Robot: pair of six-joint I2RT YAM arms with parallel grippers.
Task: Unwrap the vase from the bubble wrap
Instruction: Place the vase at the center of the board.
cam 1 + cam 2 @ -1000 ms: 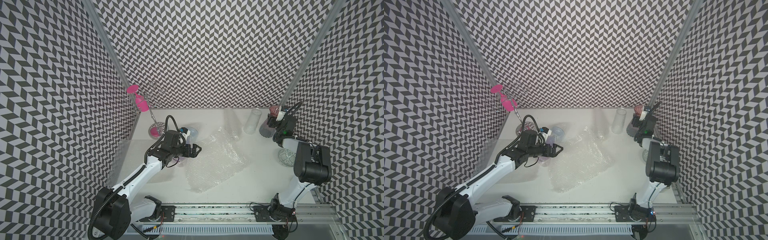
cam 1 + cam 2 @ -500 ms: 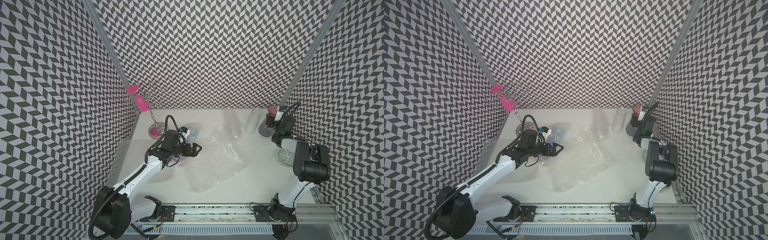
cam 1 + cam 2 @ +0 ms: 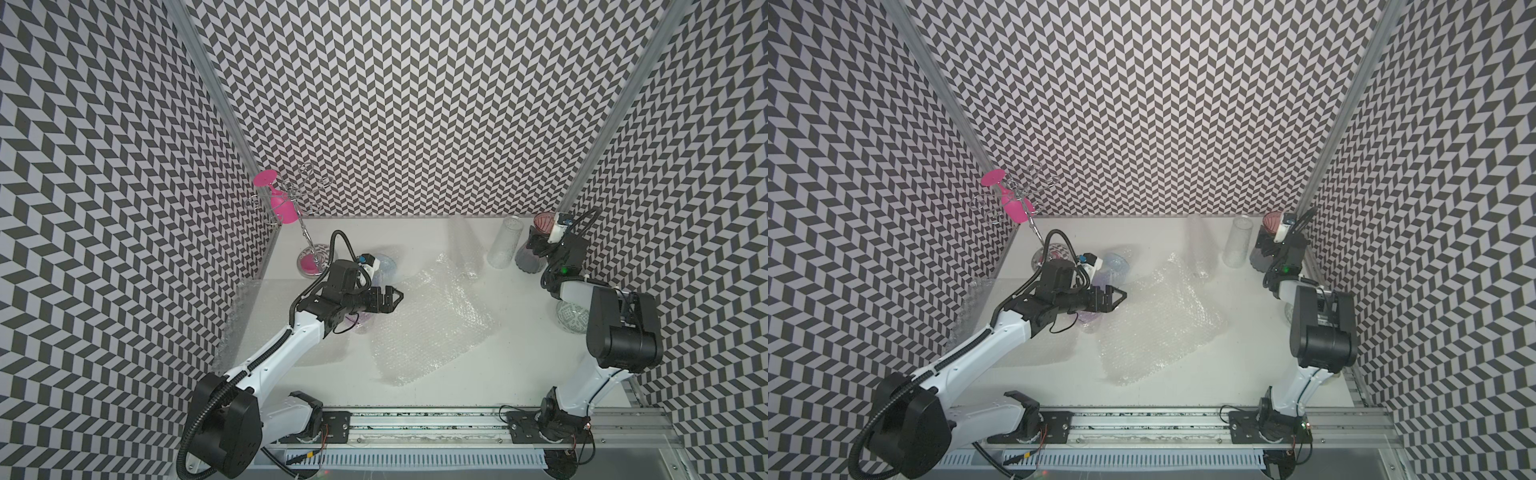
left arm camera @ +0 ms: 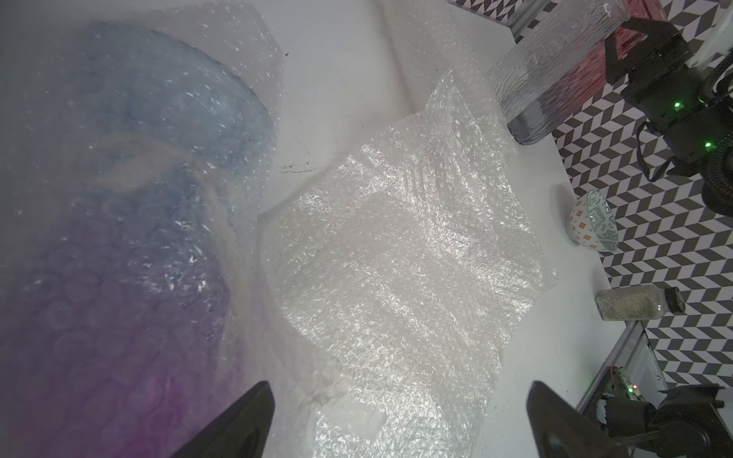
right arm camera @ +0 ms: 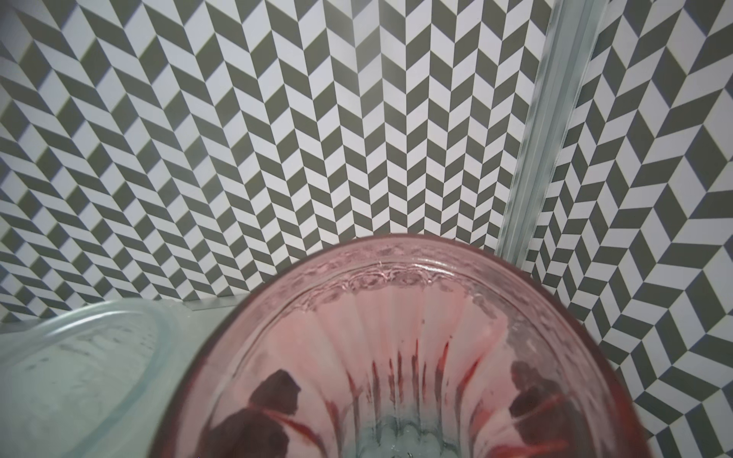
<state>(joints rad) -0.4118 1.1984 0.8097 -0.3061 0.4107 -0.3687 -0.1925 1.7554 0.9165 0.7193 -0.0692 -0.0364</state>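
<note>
The left fingers (image 4: pixel 242 424) stand wide apart, holding nothing, over a loose sheet of bubble wrap (image 3: pixel 432 328) spread mid-table (image 3: pixel 519 374). Just beside them a blue-and-purple vase (image 4: pixel 119 190) sits swaddled in more wrap. The right fingers (image 5: pixel 273 396) straddle a pink glass vase (image 5: pixel 396 337) in the far corner, next to a clear vase (image 3: pixel 505 243). Whether they press on it, I can't tell.
</note>
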